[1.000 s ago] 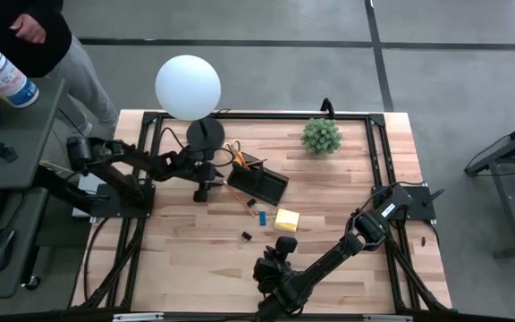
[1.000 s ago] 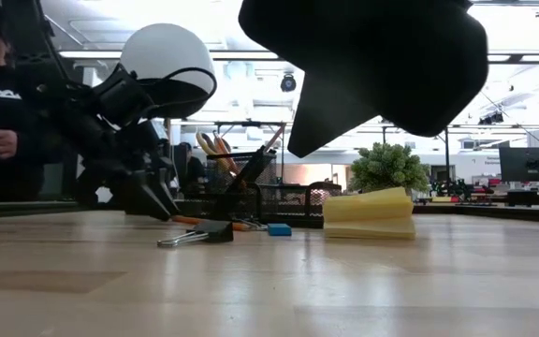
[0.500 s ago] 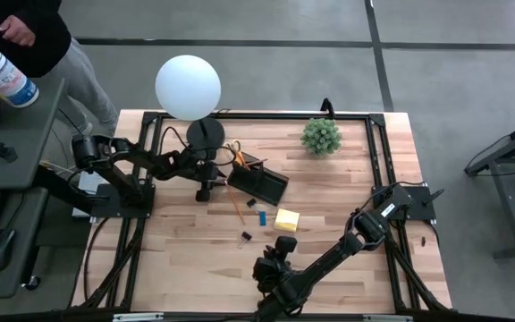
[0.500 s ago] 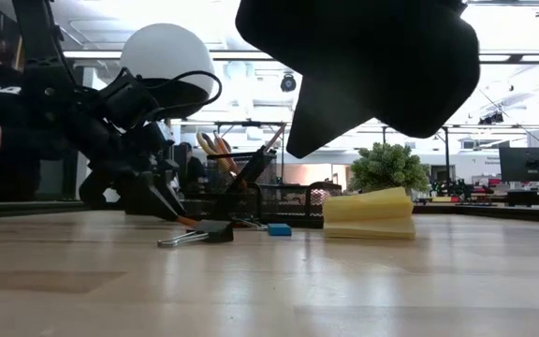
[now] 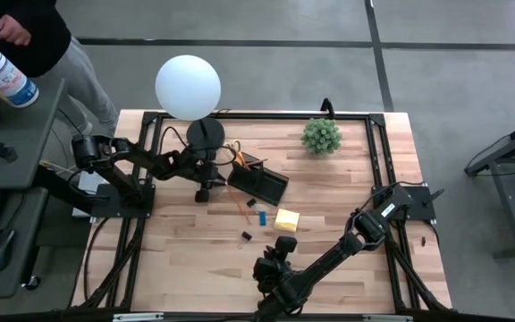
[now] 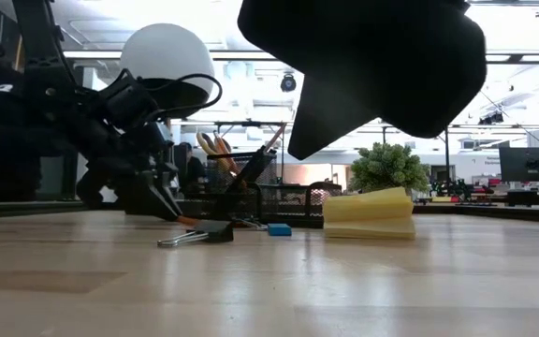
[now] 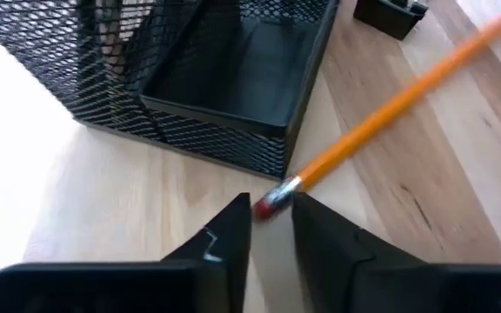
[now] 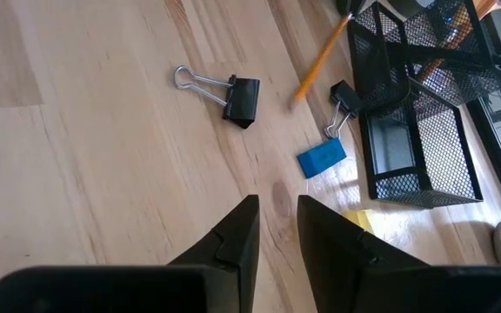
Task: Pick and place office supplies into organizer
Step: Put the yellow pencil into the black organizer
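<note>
The orange pencil (image 7: 381, 113) lies on the table just left of the black organizer (image 7: 207, 78), where the left gripper (image 7: 272, 217) has now narrowed its fingers around the eraser end, while the right gripper (image 8: 277, 228) hovers low near the front edge, fingers slightly apart.

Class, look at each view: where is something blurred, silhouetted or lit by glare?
Low view: a dark arm close to the lens is a silhouette against bright ceiling lights. Left wrist view: the pencil blurs toward its far end. Right wrist view: glare beside the organizer.
</note>
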Controlling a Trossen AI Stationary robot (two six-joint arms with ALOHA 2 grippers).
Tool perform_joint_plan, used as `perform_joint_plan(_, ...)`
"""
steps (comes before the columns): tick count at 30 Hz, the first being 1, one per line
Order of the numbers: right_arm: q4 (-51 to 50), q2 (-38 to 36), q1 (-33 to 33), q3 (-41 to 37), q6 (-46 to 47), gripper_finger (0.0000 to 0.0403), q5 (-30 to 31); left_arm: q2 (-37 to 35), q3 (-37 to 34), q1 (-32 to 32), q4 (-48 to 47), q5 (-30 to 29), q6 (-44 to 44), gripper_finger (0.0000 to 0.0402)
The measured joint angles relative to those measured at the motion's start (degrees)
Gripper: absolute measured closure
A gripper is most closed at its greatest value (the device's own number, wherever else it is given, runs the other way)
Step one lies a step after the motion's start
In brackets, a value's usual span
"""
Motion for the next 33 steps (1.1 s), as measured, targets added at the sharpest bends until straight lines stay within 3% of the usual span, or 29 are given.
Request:
perform_joint_plan(8,0.02,0.01,0.00,0.01,-0.85,0.0325,-0.02,0.04,-0.06,-0.02,-0.57,1.99,0.04,0.0396)
perform_joint_plan(18,0.02,0.01,0.01,0.01,-0.85,0.0325,-0.02,0.04,-0.06,0.02,-1.64,4.54,-0.89,0.0399)
perform_joint_plan(33,0.03,0.02,0.01,0.02,-0.85,0.0325,-0.25,-0.02,-0.13,-0.04,-0.52,1.02,0.16,0.0302)
